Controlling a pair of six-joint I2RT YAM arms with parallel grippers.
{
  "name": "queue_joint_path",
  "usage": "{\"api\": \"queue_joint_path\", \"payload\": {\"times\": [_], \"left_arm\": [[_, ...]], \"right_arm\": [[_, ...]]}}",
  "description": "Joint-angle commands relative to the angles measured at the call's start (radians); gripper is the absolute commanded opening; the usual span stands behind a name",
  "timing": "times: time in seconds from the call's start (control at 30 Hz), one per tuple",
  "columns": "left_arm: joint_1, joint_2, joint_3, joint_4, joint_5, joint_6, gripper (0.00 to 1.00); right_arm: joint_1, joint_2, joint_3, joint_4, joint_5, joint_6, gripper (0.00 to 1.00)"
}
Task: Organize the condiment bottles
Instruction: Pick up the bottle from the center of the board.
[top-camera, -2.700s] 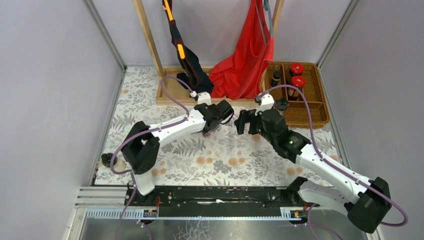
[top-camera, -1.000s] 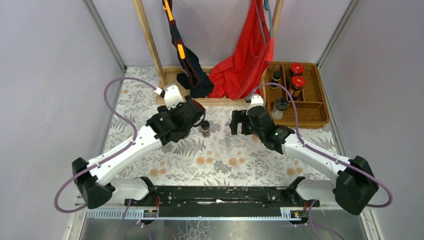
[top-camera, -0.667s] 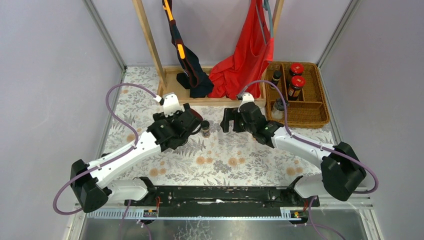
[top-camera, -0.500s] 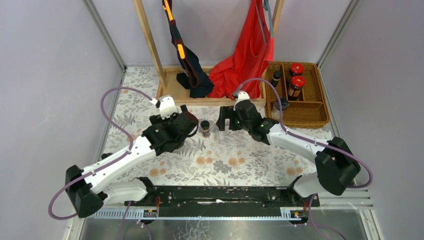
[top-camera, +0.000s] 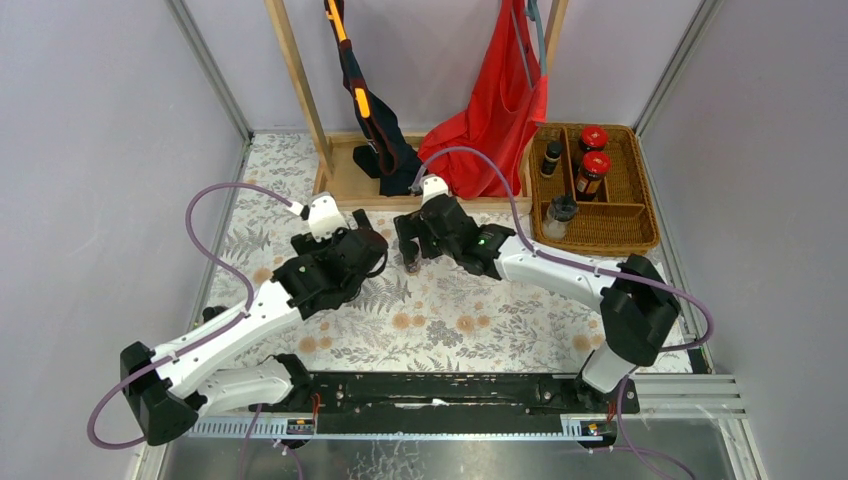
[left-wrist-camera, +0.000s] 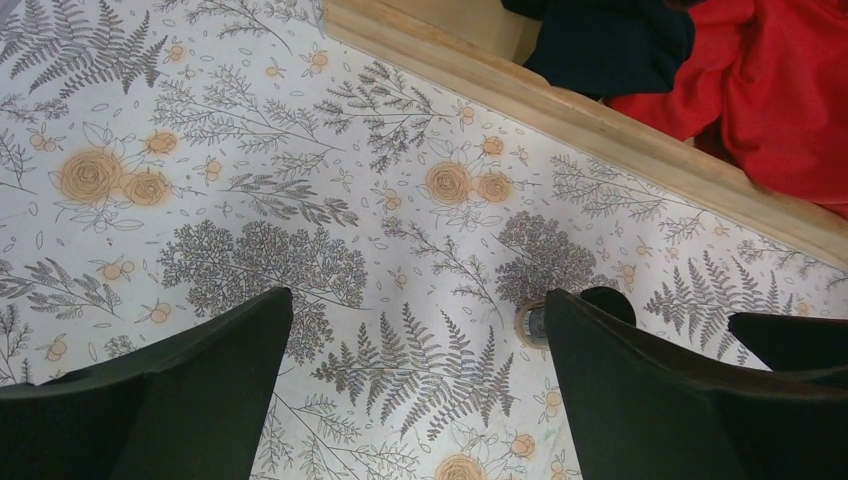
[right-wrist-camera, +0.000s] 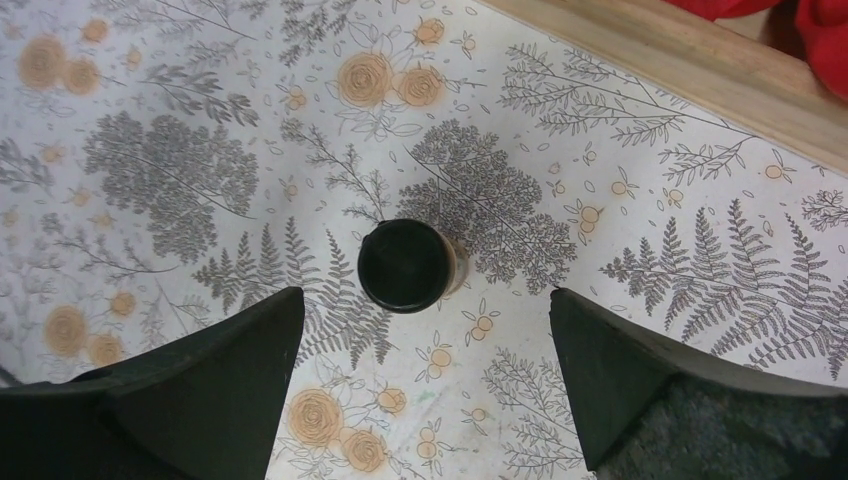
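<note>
A small dark black-capped bottle (right-wrist-camera: 405, 265) stands upright on the floral tablecloth. My right gripper (right-wrist-camera: 425, 330) hovers open directly above it, and the cap lies just beyond the gap between the fingers. From above the bottle (top-camera: 411, 264) is mostly covered by the right gripper (top-camera: 408, 245). My left gripper (top-camera: 372, 238) is open just to its left with nothing between its fingers (left-wrist-camera: 200, 380); the bottle (left-wrist-camera: 533, 322) peeks out beside its right finger. In the wicker basket (top-camera: 640, 215) stand two red-lidded jars (top-camera: 593, 138), a dark bottle (top-camera: 551, 155) and a pale bottle (top-camera: 560, 212).
A wooden rack base (top-camera: 350, 190) with a red cloth (top-camera: 490, 130) and a dark garment (top-camera: 385, 150) hanging from it runs along the back. A small black-capped object (top-camera: 208, 316) sits at the cloth's left edge.
The left gripper opened, let go of the dark bottle and drew back to the left. The right arm swung left from the basket until its open gripper was over the bottle.
</note>
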Motion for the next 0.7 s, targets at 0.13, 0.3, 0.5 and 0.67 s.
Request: {"api": "queue_joint_path", "payload": {"times": [0.13,0.3,0.5,0.67], "left_arm": [[-0.001,0.035,-0.007,-0.007,-0.048,-0.049,0.97],[0.014,0.028,-0.001,-0.037,-0.059,-0.077,0.97],[0.044,-0.003,-0.019,-0.027,-0.039,-0.087,0.98],[0.065,-0.006,-0.033,-0.006,-0.003,-0.074,0.98]], "right_arm": [[0.035,0.077,0.101,-0.083,0.093,-0.057,0.97],[0.057,0.108,0.122,-0.096,0.118,-0.069,0.93],[0.077,0.142,0.157,-0.117,0.128,-0.075,0.87],[0.081,0.165,0.181,-0.118,0.127,-0.076,0.83]]}}
